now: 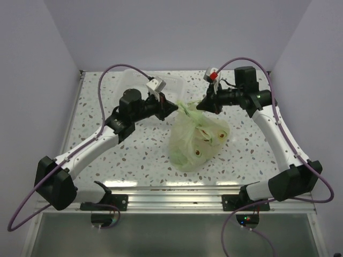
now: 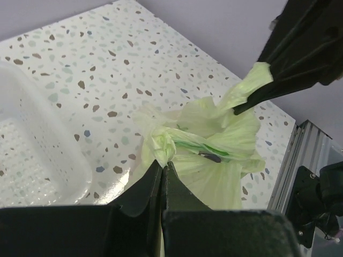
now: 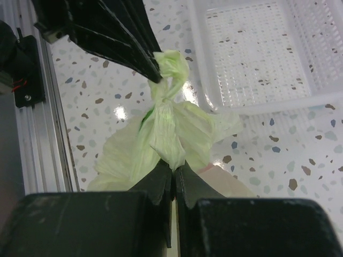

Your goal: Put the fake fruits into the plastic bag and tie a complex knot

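My left gripper [image 2: 163, 167]: clenched on a bunched strip of the plastic bag [image 1: 194, 140], with the fingers pressed together and only green film between them.
My right gripper [image 3: 174, 167]: clamped the same way on a twisted strip of the bag's neck, opposite the left one.
Gripper relation: in the top view the two tips face each other just above the bag's top, close but apart, with the green film stretched between them.
Plastic bag: pale green, crinkly and translucent. Its full body rests on the table [image 1: 134, 155] near the middle, between my two arms. Its neck is drawn upward toward the far side.
Knot [image 3: 168, 90]: a small twisted lump of film at the neck, just beside the left gripper's tip. A leaf-like end sticks up past it. I cannot tell how tight it is.
Fake fruits [image 1: 206, 144]: inside the bag, seen only as dim yellowish shapes with dark reddish spots through the film. I cannot tell which piece is which.
Basket [image 1: 135, 78]: clear-white perforated plastic, on the table's far side behind my left gripper, apart from the bag.
Table: white with brown and grey speckles.
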Action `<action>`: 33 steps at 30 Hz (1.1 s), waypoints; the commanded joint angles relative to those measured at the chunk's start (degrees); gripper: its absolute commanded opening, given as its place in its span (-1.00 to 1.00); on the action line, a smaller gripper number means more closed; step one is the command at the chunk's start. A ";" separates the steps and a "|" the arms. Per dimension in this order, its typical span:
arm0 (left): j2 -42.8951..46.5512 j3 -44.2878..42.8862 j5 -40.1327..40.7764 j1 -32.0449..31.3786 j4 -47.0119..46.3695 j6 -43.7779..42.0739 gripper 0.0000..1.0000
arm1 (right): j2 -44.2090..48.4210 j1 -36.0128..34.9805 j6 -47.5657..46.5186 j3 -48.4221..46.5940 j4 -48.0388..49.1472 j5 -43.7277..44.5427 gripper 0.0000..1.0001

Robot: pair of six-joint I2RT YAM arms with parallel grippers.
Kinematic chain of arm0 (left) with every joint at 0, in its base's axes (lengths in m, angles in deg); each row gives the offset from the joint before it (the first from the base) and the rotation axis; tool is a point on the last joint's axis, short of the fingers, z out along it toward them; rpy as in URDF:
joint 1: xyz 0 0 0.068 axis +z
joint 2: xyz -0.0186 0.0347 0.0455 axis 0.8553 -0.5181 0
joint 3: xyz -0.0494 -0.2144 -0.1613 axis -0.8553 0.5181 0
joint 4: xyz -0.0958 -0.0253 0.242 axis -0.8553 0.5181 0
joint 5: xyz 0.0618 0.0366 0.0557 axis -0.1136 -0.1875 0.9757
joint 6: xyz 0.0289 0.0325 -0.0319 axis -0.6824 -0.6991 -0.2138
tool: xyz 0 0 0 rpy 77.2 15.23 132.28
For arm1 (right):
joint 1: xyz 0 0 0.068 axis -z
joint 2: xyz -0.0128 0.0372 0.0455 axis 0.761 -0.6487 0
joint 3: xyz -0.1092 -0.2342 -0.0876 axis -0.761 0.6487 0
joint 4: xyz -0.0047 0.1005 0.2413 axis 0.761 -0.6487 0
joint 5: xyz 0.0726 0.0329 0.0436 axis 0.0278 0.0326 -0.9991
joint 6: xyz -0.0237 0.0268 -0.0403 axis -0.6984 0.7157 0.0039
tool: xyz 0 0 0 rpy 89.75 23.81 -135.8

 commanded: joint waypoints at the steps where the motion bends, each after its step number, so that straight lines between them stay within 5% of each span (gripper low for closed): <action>1: -3.55 -2.76 1.52 -0.04 -2.45 2.98 -1.00 | 2.77 0.30 -3.02 -0.02 -0.41 -2.67 -1.00; 13: -12.78 -8.99 -5.16 -3.72 0.18 -2.29 -1.00 | 1.54 0.30 -3.55 -1.25 -0.67 -4.07 -1.00; 23: -16.75 -6.11 -7.88 -6.10 1.25 3.06 -1.00 | 0.22 0.39 -2.76 -2.92 0.65 -4.08 -1.00; 33: -19.56 2.51 -28.10 -6.37 -29.75 25.11 -1.00 | 0.75 0.30 -1.70 -1.69 1.97 -1.53 -1.00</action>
